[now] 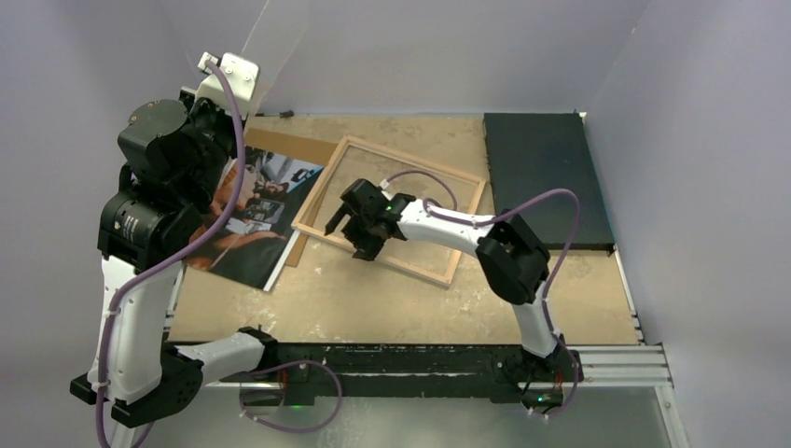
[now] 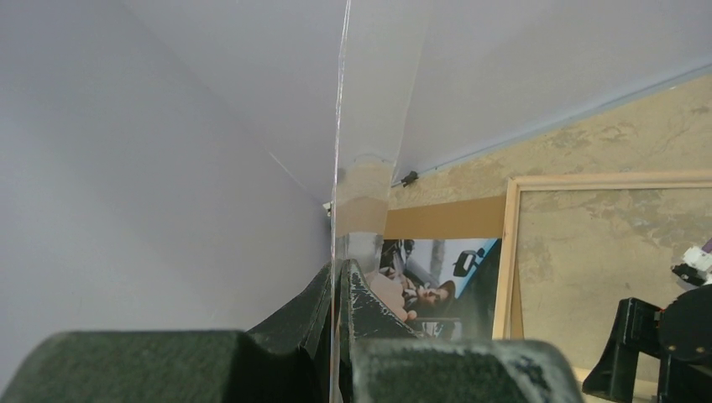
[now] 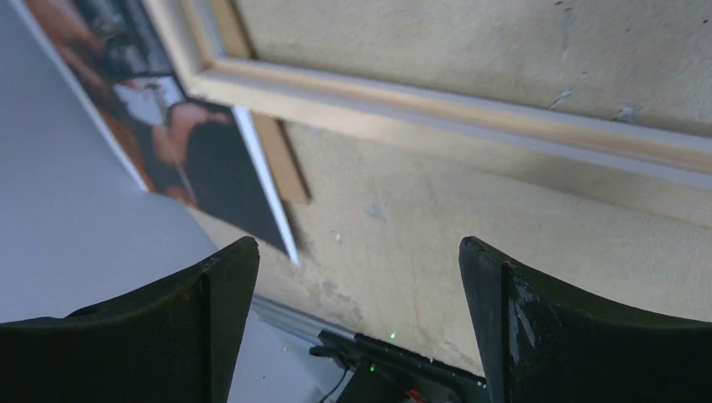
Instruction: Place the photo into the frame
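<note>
One each — photo [image 1: 256, 201], frame [image 2: 604, 180], mat [image 1: 541, 177], board [image 2: 445, 220], pane [image 2: 369, 126]

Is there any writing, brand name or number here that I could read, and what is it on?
None is readable. The photo shows only a picture with no legible lettering; the frame, the clear pane and the black mat look blank.

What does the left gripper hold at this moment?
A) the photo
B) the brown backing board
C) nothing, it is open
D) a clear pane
D: in the left wrist view the left gripper is closed on the thin edge of a clear pane raised above the table, while the photo lies flat on it.
</note>
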Tool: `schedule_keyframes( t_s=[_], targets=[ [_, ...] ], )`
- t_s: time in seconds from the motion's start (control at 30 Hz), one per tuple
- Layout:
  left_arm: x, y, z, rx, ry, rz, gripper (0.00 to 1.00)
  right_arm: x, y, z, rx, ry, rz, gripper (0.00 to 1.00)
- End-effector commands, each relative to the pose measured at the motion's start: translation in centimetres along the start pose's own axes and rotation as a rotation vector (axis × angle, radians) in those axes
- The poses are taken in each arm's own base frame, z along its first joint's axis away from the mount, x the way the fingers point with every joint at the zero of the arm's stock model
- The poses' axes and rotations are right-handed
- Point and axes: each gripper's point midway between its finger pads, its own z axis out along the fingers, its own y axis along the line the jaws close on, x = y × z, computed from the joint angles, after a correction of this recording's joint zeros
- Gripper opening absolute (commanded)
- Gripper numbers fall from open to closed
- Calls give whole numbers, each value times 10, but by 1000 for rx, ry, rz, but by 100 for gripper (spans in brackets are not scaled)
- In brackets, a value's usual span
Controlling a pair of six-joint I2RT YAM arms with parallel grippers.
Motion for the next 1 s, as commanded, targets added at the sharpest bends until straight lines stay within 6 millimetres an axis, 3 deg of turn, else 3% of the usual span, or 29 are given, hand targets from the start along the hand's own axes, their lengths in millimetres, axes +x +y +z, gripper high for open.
schedule_keyframes(
  t_s=[0.0, 0.13, 0.27, 0.5, 0.8, 0.97],
  targets=[
    [-18, 8, -5, -22, -76, -35, 0, 9, -45, 21, 215, 48, 136, 91],
    [-17, 5, -6, -6, -76, -44, 0, -15, -72, 24, 269, -51, 223, 90],
    [-15, 3, -6, 6, -73, -43, 0, -35, -82, 18, 257, -131, 281, 90],
    [-14, -1, -7, 25, -76, -49, 0, -48, -70, 10, 218, -194, 285, 89],
    [-14, -4, -6, 35, -79, -44, 0, -55, -83, 19, 318, -242, 338, 80],
    [-15, -3, -7, 34, -87, -48, 0, -57, -98, 23, 372, -267, 294, 68]
  ],
)
